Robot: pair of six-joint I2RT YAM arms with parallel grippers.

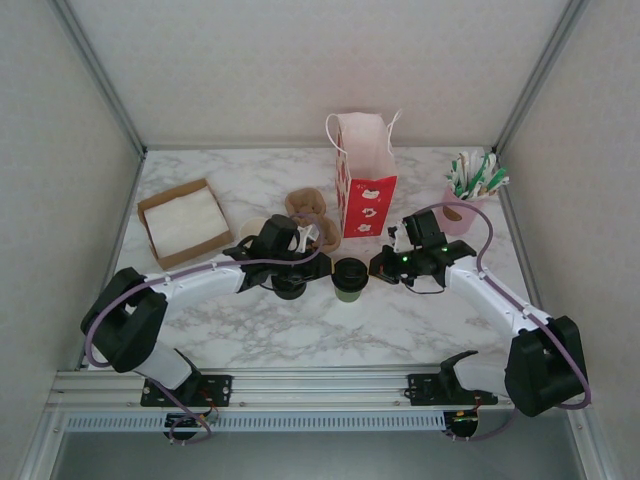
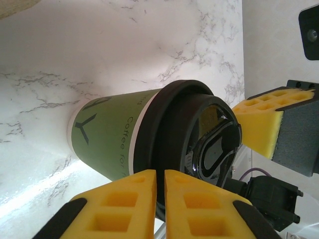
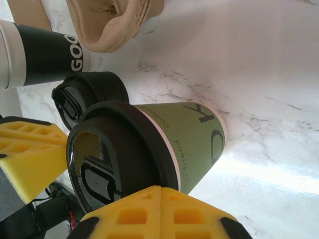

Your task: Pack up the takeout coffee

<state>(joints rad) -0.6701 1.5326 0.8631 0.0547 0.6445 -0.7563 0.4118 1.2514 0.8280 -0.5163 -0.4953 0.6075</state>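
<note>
We see the takeout coffee (image 1: 350, 276) standing upright on the bench (image 1: 260, 335), between the left tool (image 2: 160, 181) and the right tool (image 3: 160, 195), each just beside it. The right tool's pads are pressed together and empty. The left tool's pads are almost together, with a slim gap.

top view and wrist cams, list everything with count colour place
takeout coffee: 1, olive green with black lid, table centre
loose lid: 1, black, left of the coffee
dark cup: 1, black and white, by the carrier
cup carrier: 1, brown, behind the coffee
paper bag: 1, red and white, back centre
napkin box: 1, brown, white napkins, back left
stirrer cup: 1, pink, back right
table: 1, white marble
left fingers: 2, yellow, shut, by the coffee
right fingers: 2, yellow, shut, by the coffee
</note>
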